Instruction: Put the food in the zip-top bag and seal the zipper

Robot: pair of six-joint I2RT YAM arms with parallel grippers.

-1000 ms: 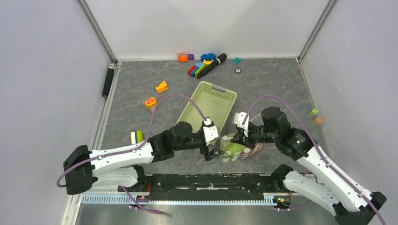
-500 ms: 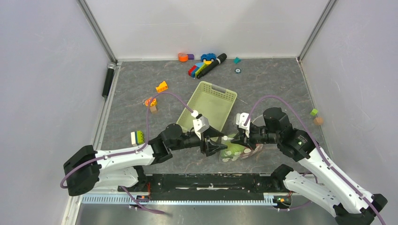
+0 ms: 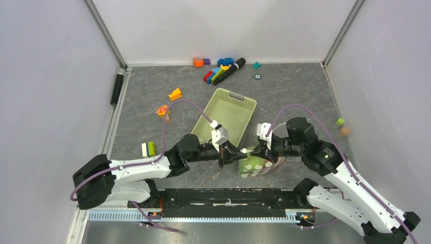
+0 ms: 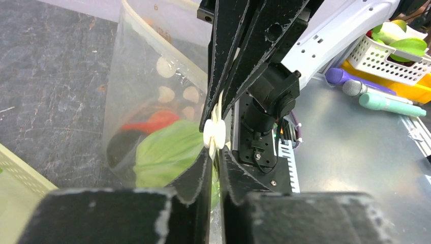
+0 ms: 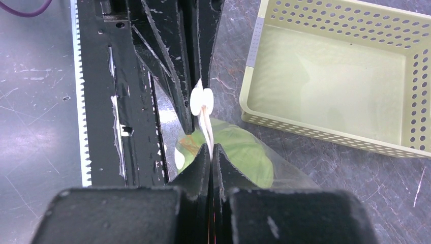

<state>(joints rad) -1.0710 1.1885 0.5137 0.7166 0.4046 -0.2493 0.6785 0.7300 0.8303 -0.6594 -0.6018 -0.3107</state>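
Grey marbled table (image 3: 295, 96): green basket (image 3: 236, 96) centre, dotted bag (image 3: 256, 165) near edge, toy blocks (image 3: 216, 75) far edge.

I work on a dk grey marbled table top (image 3: 284, 96), boxed on 3 sides by plain pale panels w/ a faint lilac tint: back wall (image 3: 218, 25), L wall (image 3: 45, 91), R wall (image 3: 391, 76). Slim alu posts run up the rear corners, L post (image 3: 104, 33) & R post (image 3: 343, 31). Light is soft & even, no hard shadows, w/ mild glare on the stone pattern. At my near edge sits a black rail (image 3: 228, 195), w/ a pale toothed strip (image 3: 203, 216) along its outer side. Past that, my L wrist cam shows a grey metal surface (image 4: 350, 152) w/ a white slotted crate (image 4: 389, 51) against a yellow tray (image 4: 366, 71), both blurry.
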